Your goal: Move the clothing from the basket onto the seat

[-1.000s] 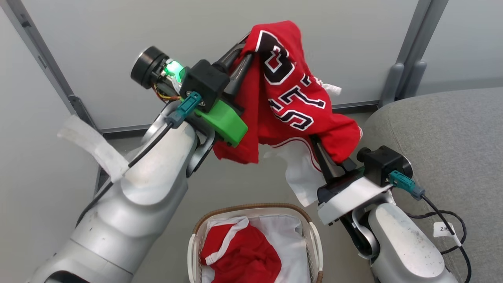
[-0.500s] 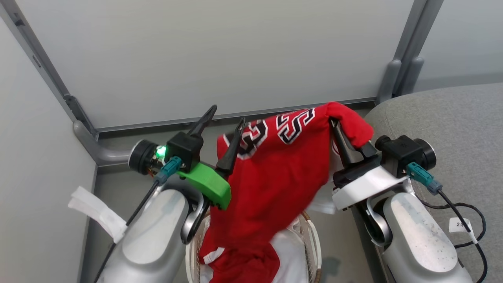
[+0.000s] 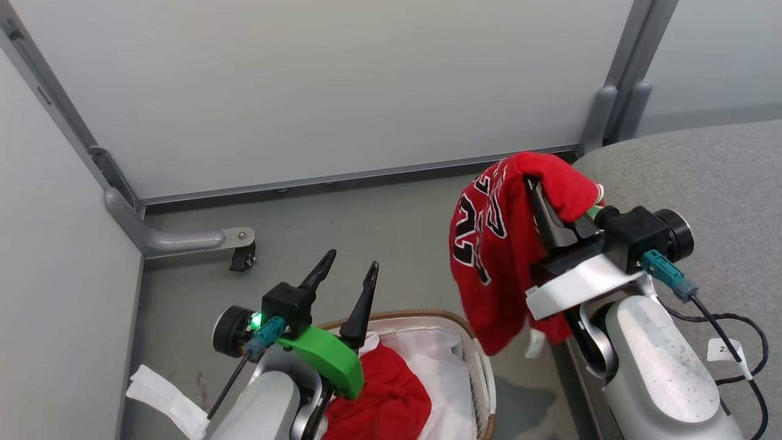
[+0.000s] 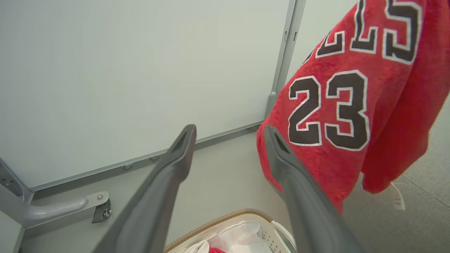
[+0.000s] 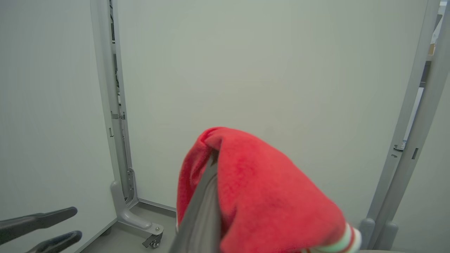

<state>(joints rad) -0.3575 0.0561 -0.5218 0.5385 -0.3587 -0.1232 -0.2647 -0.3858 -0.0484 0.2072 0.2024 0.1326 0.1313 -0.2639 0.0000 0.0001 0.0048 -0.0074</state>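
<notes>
A red jersey (image 3: 495,244) with a black "23" hangs from my right gripper (image 3: 534,186), which is shut on its upper fold beside the rounded edge of the grey seat (image 3: 702,177). In the left wrist view the jersey (image 4: 351,105) dangles to the right of my left gripper (image 4: 229,130), and in the right wrist view the jersey (image 5: 267,196) drapes over the fingers. My left gripper (image 3: 352,261) stands open and empty just above the basket (image 3: 427,315). A second red garment (image 3: 379,397) lies in the basket on the white liner.
Grey partition walls close off the back and left, with a castor foot (image 3: 241,260) on the floor by the left wall. A black cable (image 3: 727,324) trails over the seat beside my right arm. Open grey floor lies between the basket and the back wall.
My left gripper has opened, let go of the jersey and dropped toward the basket. The jersey now hangs from the right gripper alone, further right by the seat. The camera has also shifted.
</notes>
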